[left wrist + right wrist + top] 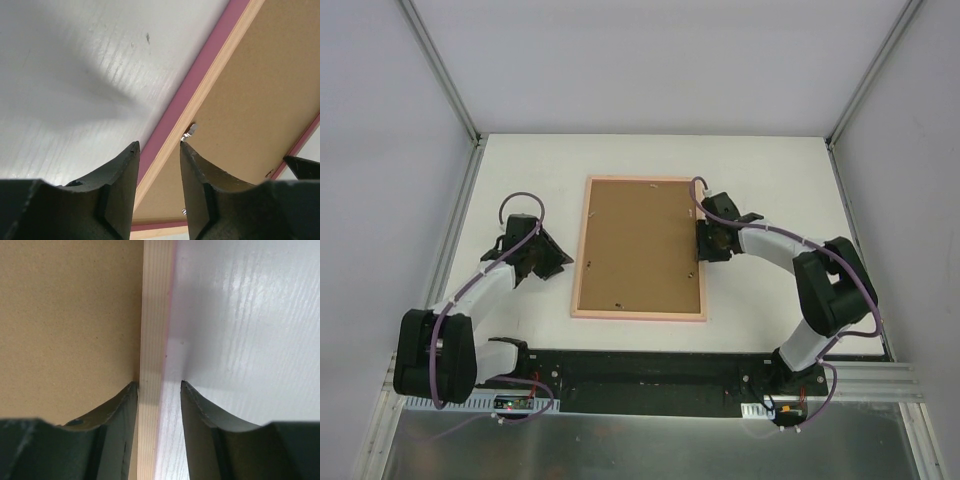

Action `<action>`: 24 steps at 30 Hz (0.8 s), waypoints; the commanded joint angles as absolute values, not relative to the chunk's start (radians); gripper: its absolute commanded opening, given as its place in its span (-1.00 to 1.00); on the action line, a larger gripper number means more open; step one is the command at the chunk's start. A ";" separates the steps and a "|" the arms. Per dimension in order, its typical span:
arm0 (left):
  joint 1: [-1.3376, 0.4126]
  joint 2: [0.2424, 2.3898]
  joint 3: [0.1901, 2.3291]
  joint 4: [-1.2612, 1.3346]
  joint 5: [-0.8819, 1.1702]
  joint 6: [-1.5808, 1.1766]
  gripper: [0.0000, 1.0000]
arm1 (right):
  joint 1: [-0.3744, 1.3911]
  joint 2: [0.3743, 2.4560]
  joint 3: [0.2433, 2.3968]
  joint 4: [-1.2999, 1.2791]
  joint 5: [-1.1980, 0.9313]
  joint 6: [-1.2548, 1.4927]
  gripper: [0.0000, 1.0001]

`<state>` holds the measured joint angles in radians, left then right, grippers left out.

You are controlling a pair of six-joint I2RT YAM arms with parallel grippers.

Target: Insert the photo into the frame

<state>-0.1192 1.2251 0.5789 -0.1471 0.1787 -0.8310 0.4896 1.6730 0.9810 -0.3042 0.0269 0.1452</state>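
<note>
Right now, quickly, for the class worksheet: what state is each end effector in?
Left end effector: open, holding nothing, beside the left rim of the thin pink-fronted rectangular picture frame.
Right end effector: open, holding nothing, over that frame's right rim.

The frame point(638, 315) shows pale, finely grained wood on its back (its outer edge is a matt pink). The backing board point(640, 245) is brown, matt, slightly fuzzy fibreboard. The white table point(770, 170) has a faint ribbed grain and a soft sheen.
</note>
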 commanded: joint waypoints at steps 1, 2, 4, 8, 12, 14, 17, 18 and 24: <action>-0.147 1.123 0.542 -0.222 0.143 -0.862 -0.21 | 0.491 1.623 0.979 -0.331 0.052 0.150 -0.10; -0.169 1.094 0.531 -0.239 0.129 -0.880 -0.13 | 0.491 1.620 0.979 -0.328 0.046 0.153 -0.07; -0.198 1.039 0.506 -0.259 0.110 -0.919 -0.06 | 0.492 1.609 0.979 -0.325 0.043 0.155 0.01; -0.227 0.934 0.447 -0.293 0.095 -0.998 0.04 | 0.499 1.582 0.988 -0.327 0.040 0.160 0.09; -0.293 0.881 0.416 -0.310 0.055 -1.086 0.11 | 0.505 1.560 1.008 -0.331 0.041 0.163 0.17; -0.356 0.887 0.422 -0.322 0.019 -1.127 0.17 | 0.509 1.554 1.020 -0.339 0.048 0.161 0.18; -0.446 0.893 0.404 -0.337 -0.044 -1.192 0.26 | 0.509 1.543 1.023 -0.345 0.052 0.156 0.19; -0.462 0.894 0.390 -0.339 -0.049 -1.215 0.29 | 0.509 1.536 1.023 -0.348 0.052 0.158 0.19; -0.537 0.931 0.377 -0.339 -0.081 -1.308 0.32 | 0.511 1.496 0.997 -0.348 0.058 0.156 0.21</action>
